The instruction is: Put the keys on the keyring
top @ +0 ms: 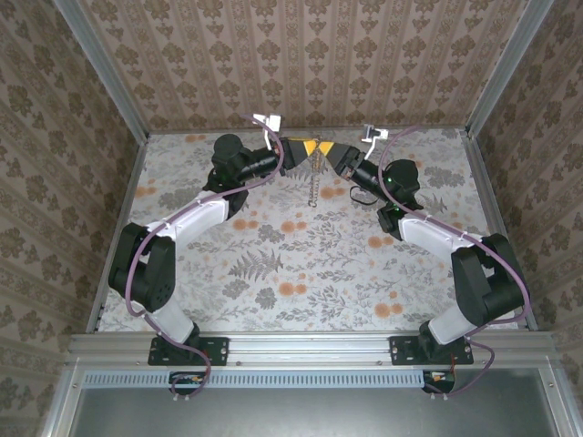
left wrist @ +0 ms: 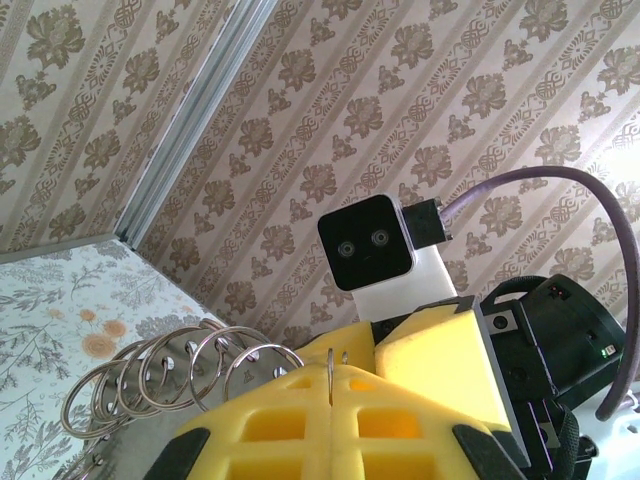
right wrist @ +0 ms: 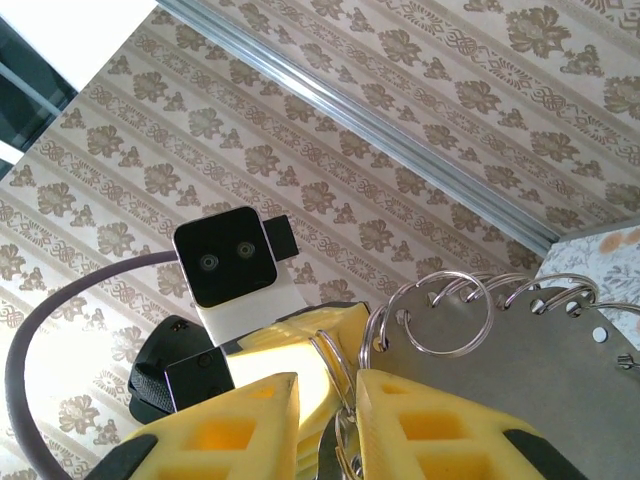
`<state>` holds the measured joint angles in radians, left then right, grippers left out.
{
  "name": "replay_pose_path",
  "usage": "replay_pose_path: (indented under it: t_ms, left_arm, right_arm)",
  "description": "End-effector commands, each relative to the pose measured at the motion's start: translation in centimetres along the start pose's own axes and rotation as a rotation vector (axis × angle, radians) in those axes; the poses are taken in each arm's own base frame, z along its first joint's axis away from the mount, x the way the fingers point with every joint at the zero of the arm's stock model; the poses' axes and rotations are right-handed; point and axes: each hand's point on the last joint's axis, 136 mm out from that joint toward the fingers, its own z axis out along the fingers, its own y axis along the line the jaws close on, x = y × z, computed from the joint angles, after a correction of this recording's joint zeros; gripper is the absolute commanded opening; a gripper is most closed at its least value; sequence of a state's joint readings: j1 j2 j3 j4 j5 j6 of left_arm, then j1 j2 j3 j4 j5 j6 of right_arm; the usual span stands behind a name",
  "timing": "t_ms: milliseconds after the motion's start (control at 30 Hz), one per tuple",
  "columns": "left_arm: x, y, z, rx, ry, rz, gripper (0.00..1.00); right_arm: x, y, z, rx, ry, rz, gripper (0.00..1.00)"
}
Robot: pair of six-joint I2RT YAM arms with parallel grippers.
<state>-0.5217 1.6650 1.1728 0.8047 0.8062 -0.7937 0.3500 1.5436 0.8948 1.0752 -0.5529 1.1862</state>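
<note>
At the back of the table my two grippers meet tip to tip. My left gripper [top: 299, 150] [left wrist: 330, 390] has its yellow fingers pressed together on the thin metal keyring [left wrist: 331, 362], which stands edge-on in the seam. My right gripper [top: 335, 155] [right wrist: 328, 400] faces it with its jaws apart. The keyring [right wrist: 333, 362] passes through that gap, close to the right-hand finger [right wrist: 420, 420]. A row of split rings runs from the fingertips toward the arm bases.
A grey metal plate [right wrist: 530, 360] carrying several silver split rings [left wrist: 200, 370] hangs beside the fingertips. The patterned back wall [top: 310, 64] stands close behind both grippers, with aluminium posts at its corners. The floral table surface [top: 301, 264] stretches toward the arm bases.
</note>
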Motion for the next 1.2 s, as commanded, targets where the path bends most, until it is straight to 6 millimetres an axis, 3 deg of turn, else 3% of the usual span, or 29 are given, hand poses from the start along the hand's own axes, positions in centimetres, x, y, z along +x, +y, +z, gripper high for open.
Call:
replay_pose_path:
  t_ms: [0,367,567,700,900,1033,1167]
  left_arm:
    - [-1.9,-1.8,-0.4,0.039,-0.051,0.054,0.0]
    - [-1.9,-1.9,-0.4,0.042,-0.053,0.054,0.0]
    - [-1.9,-1.9,-0.4,0.04,-0.055,0.053,0.0]
    - [-2.0,-1.7,-0.4,0.037,-0.056,0.052,0.0]
    - [-3.3,-0.9,-1.9,0.01,-0.065,0.057,0.31]
    - [-5.0,0.2,-4.0,-0.021,-0.067,0.069,0.41]
    - [-5.4,0.5,-4.6,-0.013,-0.001,0.069,0.46]
  right_arm:
    - [-0.3,1.3,0.8,-0.049,-0.003,-0.018,0.24]
    - [-1.1,1.5,1.3,-0.051,-0.02,-0.028,0.17]
    - [-1.2,1.4,1.5,-0.055,-0.018,-0.023,0.0]
    - [-1.4,0.7,1.3,-0.041,-0.018,-0.008,0.0]
    - [-1.5,-0.3,1.0,-0.01,0.047,-0.011,0.0]
    - [-1.1,-0.3,0.9,-0.001,0.132,-0.049,0.0]
    - [-0.2,-0.2,1.1,0.017,0.242,-0.121,0.0]
